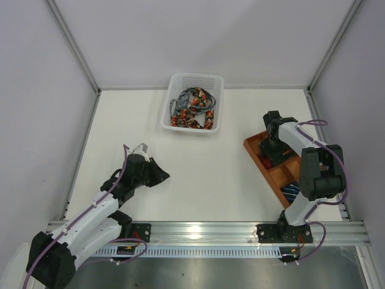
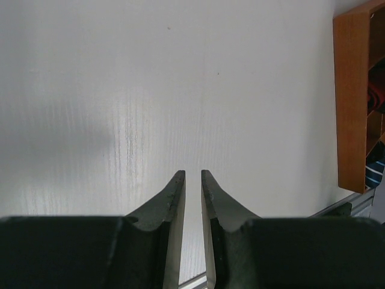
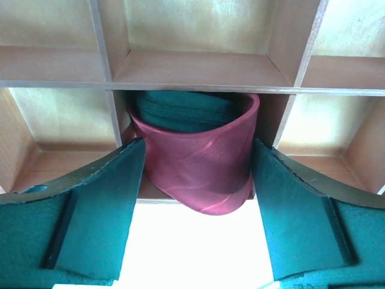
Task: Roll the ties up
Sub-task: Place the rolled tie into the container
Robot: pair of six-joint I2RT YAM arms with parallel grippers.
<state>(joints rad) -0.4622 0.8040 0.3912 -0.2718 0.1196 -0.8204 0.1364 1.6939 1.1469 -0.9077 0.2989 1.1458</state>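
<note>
Table: white [image 1: 210,174], grey walls on three sides, arm bases along the near edge.
Basket: white [image 1: 180,81], at the middle of the far edge – holds a loose heap of dotted ties [image 1: 192,111].
Tray: orange-brown, gridded [image 1: 252,144], lying slantwise by the right edge.
Red tie: rolled [image 3: 198,162], standing in one tray cell towards the tray's far end, its dark lining showing at the top of the roll.
Striped tie: navy [image 1: 291,191], in a cell at the tray's near end.
Right gripper: [image 3: 198,143] down in the tray, opening wide around the red tie – one pad to each side of the roll, not gripping it.
Left gripper: [image 2: 193,180] low over the near-left part of the table, fingers nearly together with a thin slit between, holding nothing.
</note>
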